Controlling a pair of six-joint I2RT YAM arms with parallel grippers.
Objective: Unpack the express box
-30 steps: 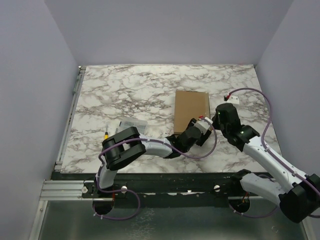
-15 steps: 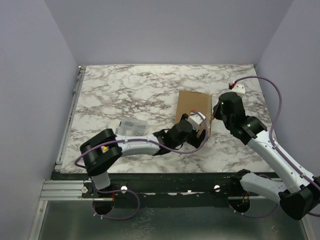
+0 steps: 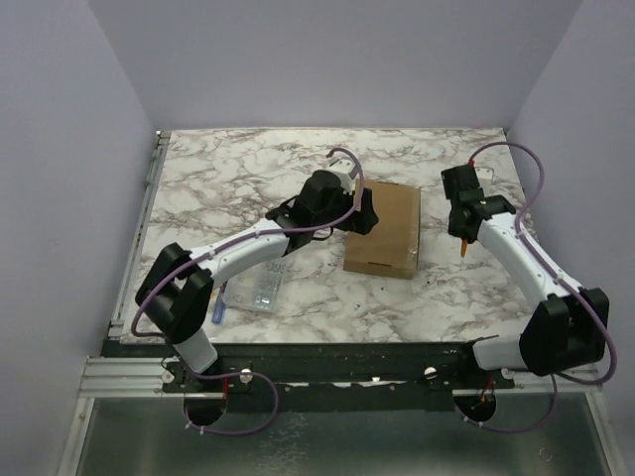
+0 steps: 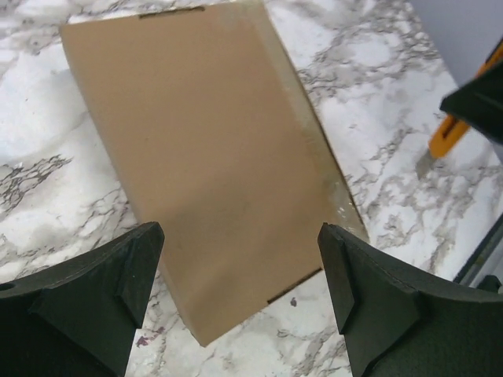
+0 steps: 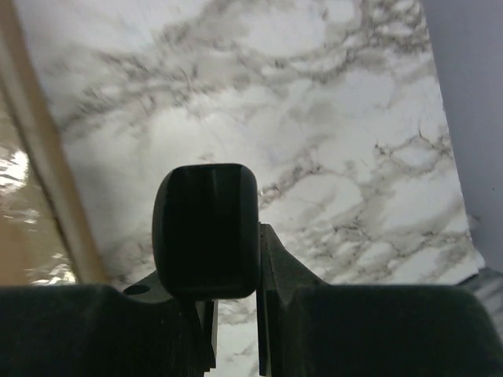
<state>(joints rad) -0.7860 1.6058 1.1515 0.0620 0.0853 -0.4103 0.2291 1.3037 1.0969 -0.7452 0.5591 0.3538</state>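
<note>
Express box (image 3: pixel 382 230), plain brown cardboard, lid shut, lies flat on marble table (image 3: pixel 228 178) right of centre, between the two arms. It is probably light, stiff and smooth-faced, and best taken by pinching a long edge or lifting the flap lip. Left gripper (image 4: pixel 240 243) hovers over it, jaws spread wide and empty; right gripper (image 3: pixel 462 236), near its right edge, is clamped on slim orange tool (image 3: pixel 462 251)

No writing, label, brand or number can be read in any view; the cardboard box (image 3: pixel 390 233) at mid-frame shows plain brown, unprinted faces.
</note>
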